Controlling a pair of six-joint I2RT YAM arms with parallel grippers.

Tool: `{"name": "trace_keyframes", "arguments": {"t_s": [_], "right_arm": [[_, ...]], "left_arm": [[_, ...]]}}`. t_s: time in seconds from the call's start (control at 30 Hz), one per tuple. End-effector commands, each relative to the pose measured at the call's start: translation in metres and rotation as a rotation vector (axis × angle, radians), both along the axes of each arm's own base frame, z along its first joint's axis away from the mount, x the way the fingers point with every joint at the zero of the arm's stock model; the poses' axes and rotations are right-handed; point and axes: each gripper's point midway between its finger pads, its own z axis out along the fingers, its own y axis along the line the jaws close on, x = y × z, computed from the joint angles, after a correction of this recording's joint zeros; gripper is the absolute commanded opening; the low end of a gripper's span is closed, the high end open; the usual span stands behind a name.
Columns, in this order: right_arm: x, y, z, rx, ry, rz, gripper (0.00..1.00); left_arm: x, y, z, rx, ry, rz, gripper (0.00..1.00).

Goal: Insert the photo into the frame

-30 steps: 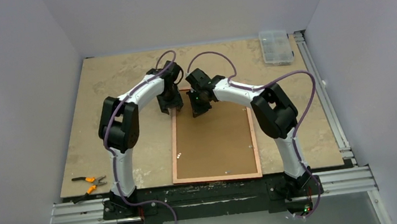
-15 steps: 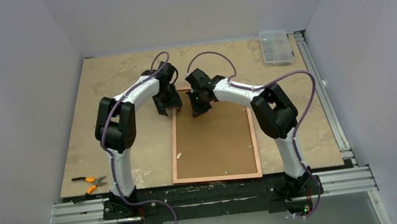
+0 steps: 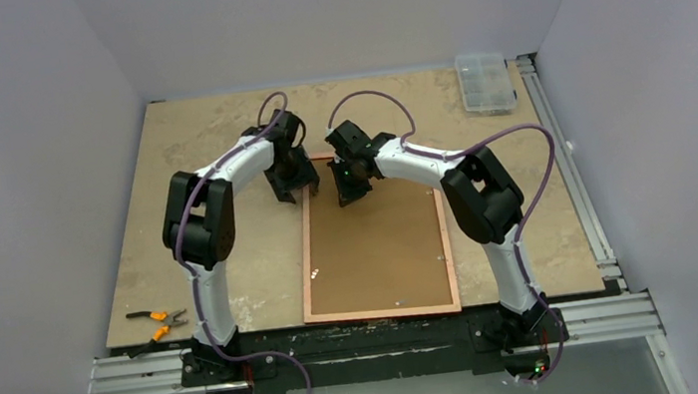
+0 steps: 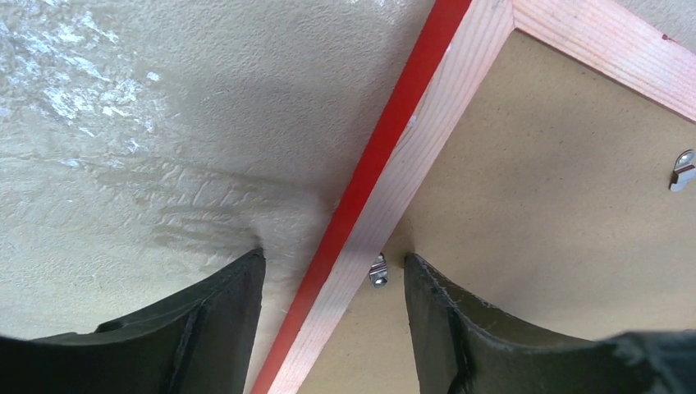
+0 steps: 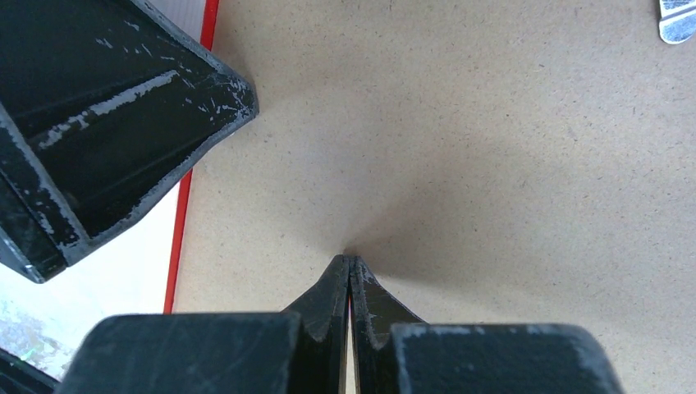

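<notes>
The frame [image 3: 305, 263] lies face down on the table, its pale wooden back rail and red outer edge [image 4: 394, 180] showing. A brown backing board [image 3: 377, 249] fills it. The photo is hidden. My left gripper [image 3: 296, 191] is open at the far left corner, and in the left wrist view it [image 4: 333, 256] straddles the left rail. One finger is over the table and the other over the board, beside a small metal tab [image 4: 377, 271]. My right gripper [image 3: 345, 195] is shut and empty, its closed tips [image 5: 349, 261] pressing on the backing board [image 5: 492, 164].
A clear plastic box [image 3: 485, 82] stands at the table's far right corner. Orange-handled pliers [image 3: 159, 321] lie near the front left edge. A metal rail [image 3: 575, 189] runs along the right side. Another metal tab [image 4: 683, 168] sits on the backing board near the frame's far rail.
The left gripper has opened wider and shifted slightly left and away, its elbow swinging left. The right arm has not moved.
</notes>
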Motion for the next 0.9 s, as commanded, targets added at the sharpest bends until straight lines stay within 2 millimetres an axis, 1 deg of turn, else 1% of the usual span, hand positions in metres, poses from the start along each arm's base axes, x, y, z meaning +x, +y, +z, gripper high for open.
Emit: {"name": "trace_keyframes", "arguments": {"t_s": [0.0,0.1,0.13,0.23,0.27,0.3,0.33,0.57,0.67,0.7,0.77,0.8,0.83,0.87], "right_arm": [[-0.031,-0.015,-0.040,-0.096,0.119,0.043,0.00],[-0.031,-0.014,-0.041,-0.094,0.123,0.046,0.00],[-0.031,-0.014,-0.042,-0.094,0.124,0.046,0.00],[-0.031,-0.014,-0.041,-0.093,0.124,0.048,0.00],[-0.031,-0.014,-0.040,-0.093,0.122,0.048,0.00],[-0.030,-0.014,-0.040,-0.093,0.122,0.048,0.00],[-0.031,-0.014,-0.040,-0.093,0.122,0.048,0.00],[-0.032,-0.014,-0.039,-0.091,0.122,0.052,0.00],[-0.033,-0.010,-0.031,-0.060,0.118,0.063,0.00],[-0.033,-0.009,-0.028,-0.051,0.113,0.068,0.00],[-0.033,-0.007,-0.018,-0.027,0.103,0.075,0.00],[-0.033,-0.005,-0.013,-0.014,0.097,0.080,0.02],[-0.032,-0.003,-0.006,0.003,0.085,0.083,0.12],[-0.032,-0.002,0.001,0.017,0.075,0.085,0.21]], "left_arm": [[0.000,0.016,-0.015,0.053,0.003,0.058,0.58],[-0.004,0.025,-0.018,0.097,0.011,0.077,0.49],[-0.005,0.027,-0.019,0.108,0.017,0.077,0.44],[-0.007,0.031,-0.019,0.132,0.037,0.062,0.21],[-0.007,0.030,-0.019,0.129,0.040,0.055,0.10],[-0.008,0.030,-0.019,0.128,0.043,0.048,0.03],[-0.008,0.028,-0.019,0.122,0.045,0.041,0.00],[-0.014,0.020,-0.020,0.066,0.047,0.005,0.00],[-0.015,0.014,-0.014,0.019,0.016,-0.007,0.00],[-0.015,0.011,-0.009,-0.003,-0.003,-0.009,0.01],[-0.014,0.006,0.003,-0.049,-0.037,-0.019,0.30],[-0.014,0.005,0.010,-0.071,-0.057,-0.021,0.45],[-0.014,0.004,0.018,-0.096,-0.076,-0.020,0.57],[-0.015,0.003,0.026,-0.128,-0.096,-0.021,0.65]]}}
